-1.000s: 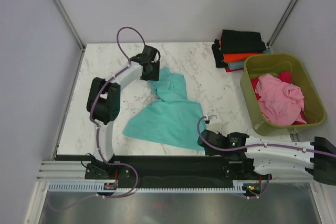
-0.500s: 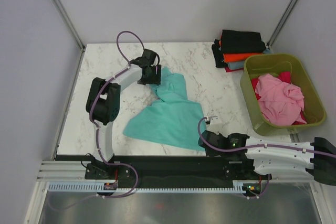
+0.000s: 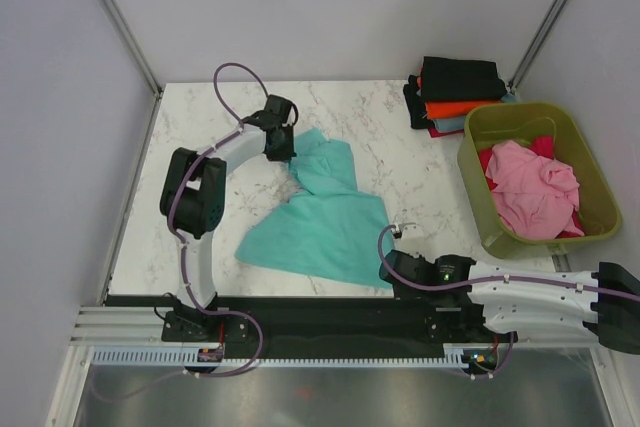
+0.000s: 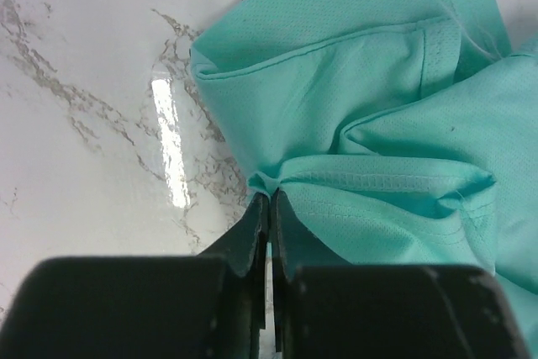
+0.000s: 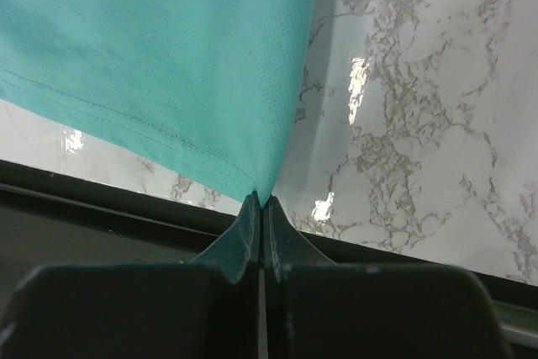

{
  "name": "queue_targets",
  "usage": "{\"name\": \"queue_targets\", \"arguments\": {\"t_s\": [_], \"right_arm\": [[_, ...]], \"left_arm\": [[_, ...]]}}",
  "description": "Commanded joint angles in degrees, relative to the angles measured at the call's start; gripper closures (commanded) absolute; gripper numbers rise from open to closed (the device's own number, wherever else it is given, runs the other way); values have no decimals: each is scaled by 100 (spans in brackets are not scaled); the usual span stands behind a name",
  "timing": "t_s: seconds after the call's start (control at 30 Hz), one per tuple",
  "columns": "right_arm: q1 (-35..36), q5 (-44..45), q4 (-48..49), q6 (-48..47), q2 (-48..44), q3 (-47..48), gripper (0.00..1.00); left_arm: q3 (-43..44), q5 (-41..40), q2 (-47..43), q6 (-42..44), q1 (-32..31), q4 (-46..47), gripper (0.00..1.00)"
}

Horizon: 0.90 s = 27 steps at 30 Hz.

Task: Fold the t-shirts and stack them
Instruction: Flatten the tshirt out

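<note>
A teal t-shirt (image 3: 325, 217) lies crumpled across the middle of the marble table (image 3: 166, 139). At its far left end my left gripper (image 3: 285, 152) is shut on a pinch of the teal cloth (image 4: 370, 124), right at a hemmed edge. The left gripper (image 4: 269, 195) holds that fold between closed jaws. My right gripper (image 3: 390, 272) is shut on the shirt's near right corner at the table's front edge; in the right wrist view the gripper (image 5: 261, 201) pinches the tip of the teal cloth (image 5: 168, 56).
A stack of folded shirts (image 3: 455, 95), black over orange, red and teal, sits at the far right. An olive-green tub (image 3: 490, 217) beside it holds a pink shirt (image 3: 530, 187) over something red. A black rail (image 3: 300, 312) runs along the front edge.
The left gripper, open over the shirt's far end before, has shifted slightly left and closed on the cloth. The right gripper has stayed shut on its corner.
</note>
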Motion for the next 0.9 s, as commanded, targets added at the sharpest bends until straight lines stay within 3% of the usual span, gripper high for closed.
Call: {"name": "queue_targets", "arguments": {"t_s": [0.0, 0.23, 0.43, 0.57, 0.67, 0.77, 0.87], "right_arm": [[25, 143, 10, 89, -53, -18, 100], [-27, 528, -193, 125, -9, 289, 100], [-107, 1423, -693, -332, -36, 1369, 100], [-107, 2231, -694, -1174, -106, 2562, 100], [-89, 2917, -396, -2647, 104, 3519, 100], [-107, 3760, -386, -3442, 324, 4679, 100], [-107, 4062, -194, -4417, 194, 5630, 100]], "left_arm": [[-44, 76, -421, -139, 5, 253, 98], [271, -556, -1844, 168, 5, -510, 98], [509, -1215, -3856, 809, 155, -950, 98], [711, -1532, -4806, 1135, 164, -1171, 98], [737, -1559, -5509, 1302, 164, -1180, 98], [991, -1524, -6116, 1530, 164, -1162, 98], [1316, -1559, -6521, 1969, 164, -1136, 98]]}}
